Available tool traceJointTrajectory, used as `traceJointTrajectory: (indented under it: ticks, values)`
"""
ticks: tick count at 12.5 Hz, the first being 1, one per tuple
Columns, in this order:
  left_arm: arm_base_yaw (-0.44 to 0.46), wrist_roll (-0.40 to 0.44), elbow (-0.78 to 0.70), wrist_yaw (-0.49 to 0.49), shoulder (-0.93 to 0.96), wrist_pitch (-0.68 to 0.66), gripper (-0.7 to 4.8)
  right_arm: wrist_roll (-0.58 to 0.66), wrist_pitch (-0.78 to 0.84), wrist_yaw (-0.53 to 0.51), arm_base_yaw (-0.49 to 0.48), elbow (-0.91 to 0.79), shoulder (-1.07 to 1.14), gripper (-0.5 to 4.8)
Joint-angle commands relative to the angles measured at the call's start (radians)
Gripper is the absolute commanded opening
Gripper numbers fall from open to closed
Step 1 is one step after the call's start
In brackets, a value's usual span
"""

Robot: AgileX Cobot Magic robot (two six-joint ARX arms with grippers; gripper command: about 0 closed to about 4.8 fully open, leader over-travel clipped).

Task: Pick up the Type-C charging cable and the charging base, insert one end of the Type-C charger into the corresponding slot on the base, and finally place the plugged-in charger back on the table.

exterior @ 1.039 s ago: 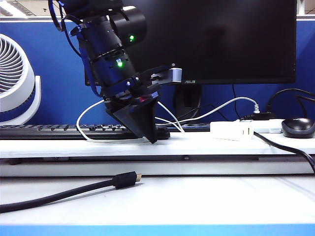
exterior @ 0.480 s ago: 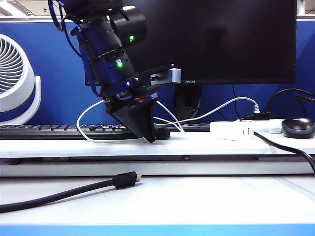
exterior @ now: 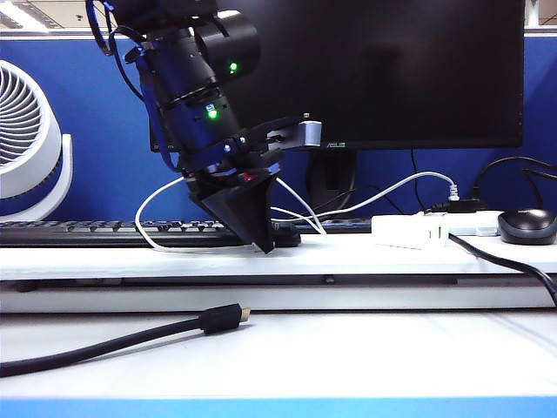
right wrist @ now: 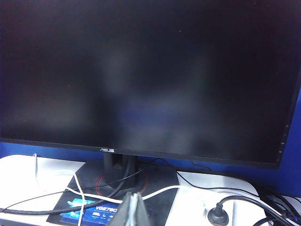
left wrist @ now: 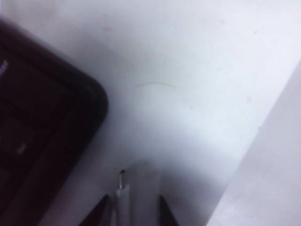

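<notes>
The left gripper (exterior: pixel 265 246) is down on the raised white shelf (exterior: pixel 365 258) of the worktop (exterior: pixel 348 348), tips at the shelf surface just in front of the black keyboard (exterior: pixel 96 231), whose dark rounded corner fills one side of the left wrist view. In that view its two dark fingers (left wrist: pixel 99 214) stand partly apart with a small white plug end of the Type-C charging cable (left wrist: pixel 123 193) between them; whether they already pinch it cannot be told. The thin white cord loops out from behind the left gripper, arcs over the keyboard and runs along the shelf back to the gripper's tips; the charging base (exterior: pixel 409 231), a small white block, lies well apart from the gripper on the shelf, beside a black mouse (exterior: pixel 526 225). A second white cable with a grey ribbed plug (exterior: pixel 452 185) and thick black cables crowd that end. On the lower surface a thick black cable with a gold-tipped plug (exterior: pixel 222 318) lies alone. A white fan (exterior: pixel 26 144) stands behind the keyboard, and a dark monitor (exterior: pixel 392 70) fills the back. The right gripper (right wrist: pixel 133 209) hangs apart from all this, facing the monitor stand and the cables on it, its fingers pressed together on nothing.
</notes>
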Motion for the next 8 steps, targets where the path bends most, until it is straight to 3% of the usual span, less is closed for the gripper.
traceJointTrajectory:
  ticks: [1,2,8]
  values:
    - [0.000,0.003,0.001,-0.004,0.002,-0.008,0.55,0.000,0.018,-0.001,0.001,0.004,-0.002,-0.01]
    - [0.000,0.003,0.001,-0.004,0.002,-0.008,-0.07,0.000,0.018,-0.001,0.001,0.004,-0.002,-0.01]
    - [0.000,0.000,0.009,-0.001,-0.008,-0.031,-0.06,0.000,0.002,-0.004,0.000,0.004,-0.002,-0.01]
